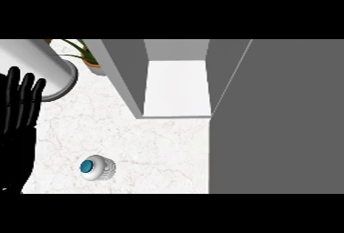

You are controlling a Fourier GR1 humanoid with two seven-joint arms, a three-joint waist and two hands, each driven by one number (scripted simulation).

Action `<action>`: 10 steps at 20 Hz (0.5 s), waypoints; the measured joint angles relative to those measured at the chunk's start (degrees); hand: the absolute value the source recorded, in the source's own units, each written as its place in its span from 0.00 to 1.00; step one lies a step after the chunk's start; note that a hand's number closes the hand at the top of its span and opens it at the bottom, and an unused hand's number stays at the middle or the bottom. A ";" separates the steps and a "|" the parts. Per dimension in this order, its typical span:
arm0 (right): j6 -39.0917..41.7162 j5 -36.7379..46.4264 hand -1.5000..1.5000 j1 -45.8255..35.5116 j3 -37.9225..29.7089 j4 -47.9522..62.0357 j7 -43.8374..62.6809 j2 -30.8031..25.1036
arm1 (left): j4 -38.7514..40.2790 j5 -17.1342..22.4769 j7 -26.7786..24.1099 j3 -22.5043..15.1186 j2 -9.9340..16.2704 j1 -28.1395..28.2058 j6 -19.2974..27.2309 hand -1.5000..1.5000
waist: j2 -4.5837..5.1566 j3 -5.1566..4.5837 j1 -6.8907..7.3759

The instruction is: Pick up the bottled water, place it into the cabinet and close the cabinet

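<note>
Bottle (97, 167) standing upright on the pale marble counter (154, 150), seen from above, so what shows is its teal cap towards the left of a clear, ribbed round body. It sits low in the view and left of centre, out in the open with nothing touching it.

Over at the left edge is the left hand (19, 118), black, fingers straight and spread a little, pointing up the frame. It holds nothing and is well apart from the bottle, which lies below and to the right of its fingertips. No right hand shows anywhere in this view.

Up top, the cabinet (128, 73) stands open, grey side walls framing a bright white shelf (176, 86) inside. Its door (275, 118), a big flat grey panel, swings out and fills the whole right side of the view, reaching down past the bottle's level. The bottle is outside the cabinet, forward of its opening and slightly left of it.

Upper left, a broad white cylinder (40, 68) lies across the corner just beside the fingertips, and behind it a small potted plant (86, 57) with green leaves sits against the cabinet's left wall.
</note>
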 measured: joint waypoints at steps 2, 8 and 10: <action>0.29 -0.19 0.00 1.14 -0.09 -1.12 0.07 0.30 | -0.88 1.10 0.84 0.48 0.13 0.72 -0.61 0.00 | -0.20 0.07 0.22; 3.93 -5.28 0.00 6.57 2.18 -5.81 2.26 1.16 | -1.67 6.37 1.99 1.61 -0.76 6.34 -3.11 0.00 | -0.53 0.15 0.53; 6.34 -7.96 0.00 8.98 4.15 -8.03 3.71 0.76 | -2.86 8.98 4.29 1.44 -1.55 8.71 -3.36 0.00 | -0.65 0.16 0.59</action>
